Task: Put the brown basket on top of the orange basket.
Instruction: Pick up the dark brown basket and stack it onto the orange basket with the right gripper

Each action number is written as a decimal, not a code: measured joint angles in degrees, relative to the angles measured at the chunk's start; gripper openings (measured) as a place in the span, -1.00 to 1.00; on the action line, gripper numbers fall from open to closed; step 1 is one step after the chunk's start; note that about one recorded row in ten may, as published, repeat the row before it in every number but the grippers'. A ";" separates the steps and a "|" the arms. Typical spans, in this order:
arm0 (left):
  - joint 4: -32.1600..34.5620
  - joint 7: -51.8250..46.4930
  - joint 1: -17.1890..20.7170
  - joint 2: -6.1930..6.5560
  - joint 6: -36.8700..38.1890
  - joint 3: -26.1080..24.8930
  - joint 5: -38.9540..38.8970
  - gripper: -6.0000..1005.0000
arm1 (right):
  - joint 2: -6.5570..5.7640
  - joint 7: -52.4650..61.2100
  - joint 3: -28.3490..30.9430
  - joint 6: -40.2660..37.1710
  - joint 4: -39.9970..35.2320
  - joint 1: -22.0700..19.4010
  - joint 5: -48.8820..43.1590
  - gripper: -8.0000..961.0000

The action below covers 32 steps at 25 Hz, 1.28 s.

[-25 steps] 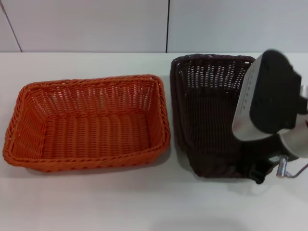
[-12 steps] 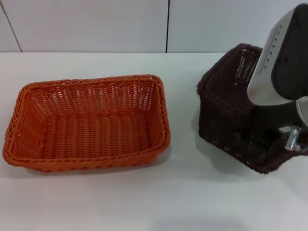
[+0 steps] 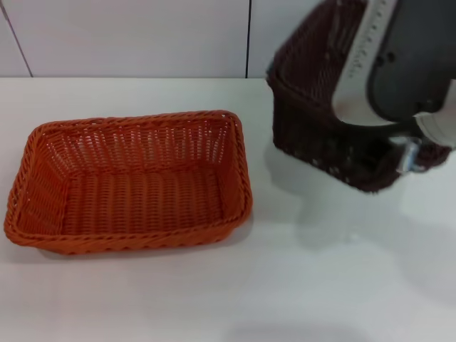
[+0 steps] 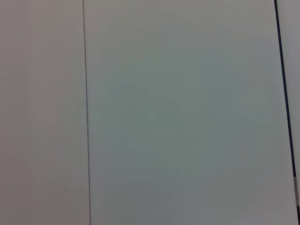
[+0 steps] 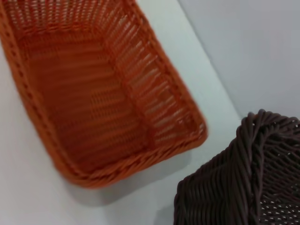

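Head view: right arm [image 3: 399, 64] holds brown basket [image 3: 313, 121] tilted above table [image 3: 285, 285].

Right arm [image 3: 399, 64] raised at upper right of head view, wrist angled down.

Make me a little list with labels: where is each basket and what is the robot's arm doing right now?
brown basket: lifted off the table, tilted, to the right of the orange one
orange basket: flat on the white table, nothing in it
right pincer: at the brown basket's near edge, carrying it; fingers hidden
left arm: not seen; its camera shows only a plain wall
stacked yet: no
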 joint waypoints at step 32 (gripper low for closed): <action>1.11 -4.47 -0.83 -0.29 0.21 0.96 -0.53 0.51 | 0.09 -65.16 -21.06 31.33 2.20 -16.73 -3.34 -0.70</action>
